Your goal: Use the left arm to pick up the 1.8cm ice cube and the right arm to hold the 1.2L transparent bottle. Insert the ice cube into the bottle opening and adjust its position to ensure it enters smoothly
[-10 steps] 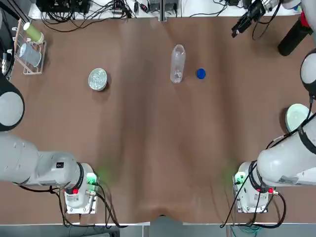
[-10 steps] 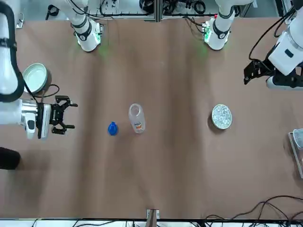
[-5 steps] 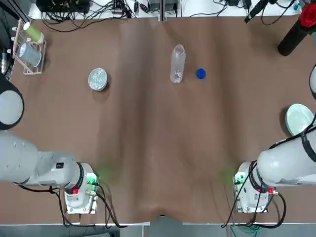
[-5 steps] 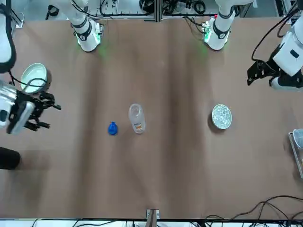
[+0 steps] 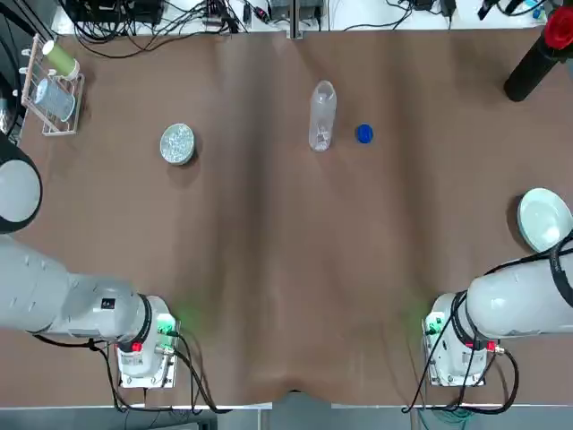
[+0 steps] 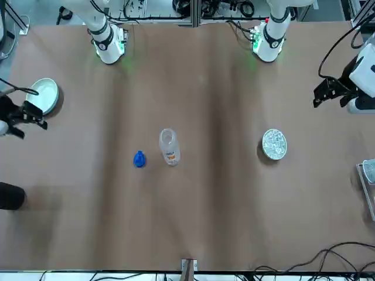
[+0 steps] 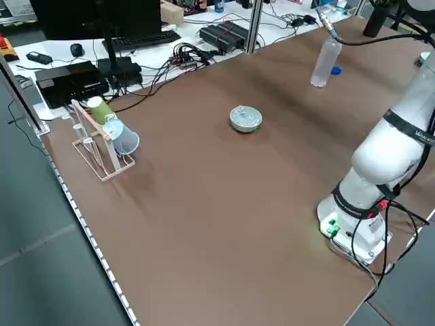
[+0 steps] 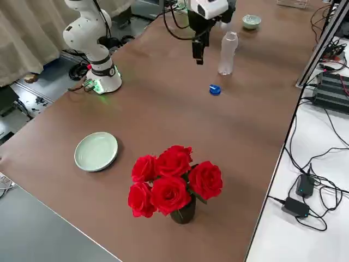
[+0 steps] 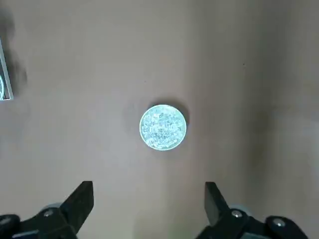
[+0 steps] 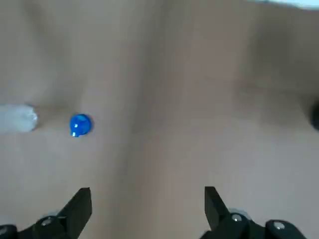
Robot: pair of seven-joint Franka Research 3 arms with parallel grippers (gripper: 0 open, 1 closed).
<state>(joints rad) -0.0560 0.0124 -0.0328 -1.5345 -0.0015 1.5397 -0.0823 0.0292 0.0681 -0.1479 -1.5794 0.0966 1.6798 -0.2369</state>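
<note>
Brown table: left end effector and right end effector both gape wide, holding nothing.

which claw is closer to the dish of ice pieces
Left. The left claw hangs open up above the dish of ice pieces, just toward its own table edge. The right claw is across the table by the green plate.

Blue cap lying on the table, red roses standing beside pale green plate, cup rack sitting at the edge
</note>
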